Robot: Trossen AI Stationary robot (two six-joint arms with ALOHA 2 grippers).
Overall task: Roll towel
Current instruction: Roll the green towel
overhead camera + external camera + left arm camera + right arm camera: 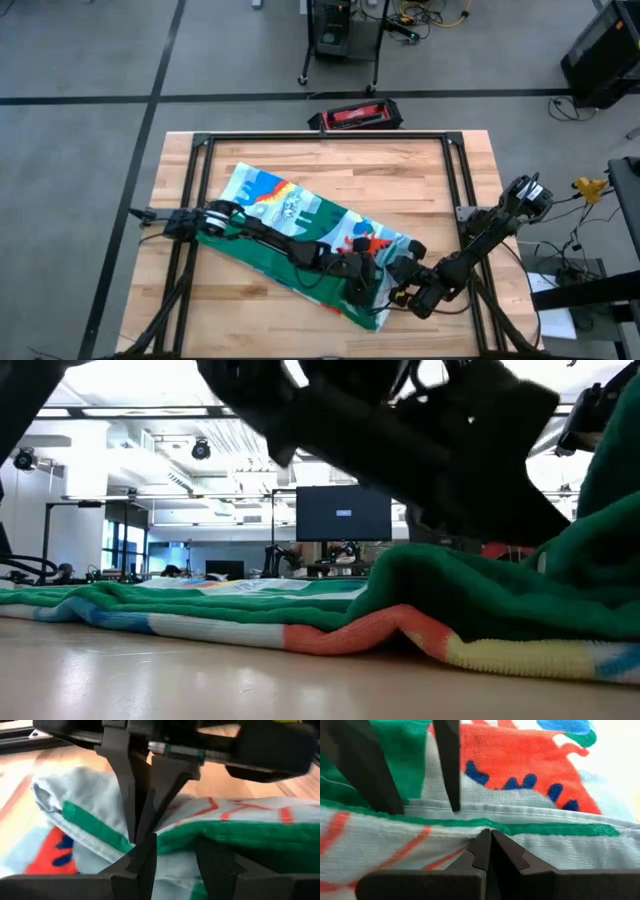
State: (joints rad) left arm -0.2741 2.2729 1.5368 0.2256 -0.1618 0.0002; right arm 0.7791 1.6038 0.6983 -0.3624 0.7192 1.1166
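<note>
High view: your towel [300, 215] lies slantwise across the wooden desk [420, 180], folded into a long band with green backing along the near edge. You've brought both arms to its near-right end, the natural place to start a roll.
Left hand [365, 275]: reaches in along the band to that end.
Right hand [405, 285]: comes from the desk's right side, just beside the left one.
Low view: the green fold humps up off the desk with the orange and yellow border beneath it, so the end looks lifted, not flat.
Left wrist view: your left hand's fingers [145, 860] stand partly apart with nothing pinched between them.
Right wrist view: the right hand's fingers [482, 847] are closed tip to tip at the hem, apparently nipping a thin edge of cloth.
</note>
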